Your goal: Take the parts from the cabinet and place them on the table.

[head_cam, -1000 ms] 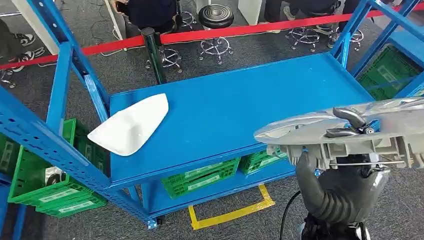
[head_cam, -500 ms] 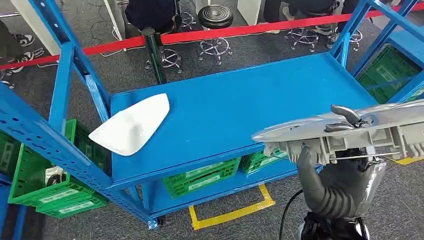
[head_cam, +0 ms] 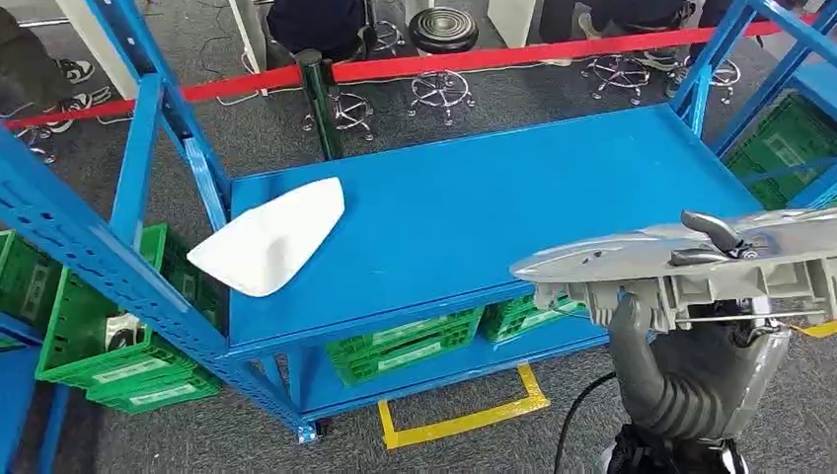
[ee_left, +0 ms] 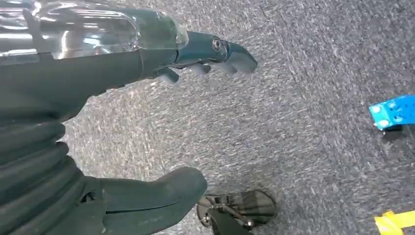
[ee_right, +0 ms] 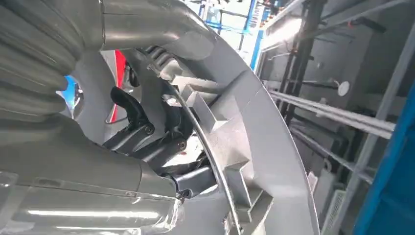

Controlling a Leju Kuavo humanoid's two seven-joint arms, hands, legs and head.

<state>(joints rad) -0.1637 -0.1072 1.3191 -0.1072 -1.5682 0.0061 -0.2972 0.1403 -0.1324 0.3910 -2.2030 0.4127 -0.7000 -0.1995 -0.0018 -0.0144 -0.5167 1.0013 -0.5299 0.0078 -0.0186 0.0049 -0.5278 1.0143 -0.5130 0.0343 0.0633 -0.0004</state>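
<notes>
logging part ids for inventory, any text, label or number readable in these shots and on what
No text can be read in any view.
Green crates under the blue shelf: pale labels, too blurred to read.
Silver part in the right robot hand: no marking visible.
White part: no marking visible.

Blue surface (head_cam: pixel 494 197); white part (head_cam: pixel 268 237); silver-grey part (head_cam: pixel 681 262); green crates (head_cam: pixel 405 341); red barrier tape (head_cam: pixel 513 56); yellow floor tape (head_cam: pixel 464 420); grey carpet (ee_left: pixel 293 122).

Grey ribbed wrist cover (head_cam: pixel 691 390); dark fingers (head_cam: pixel 706 229)
</notes>
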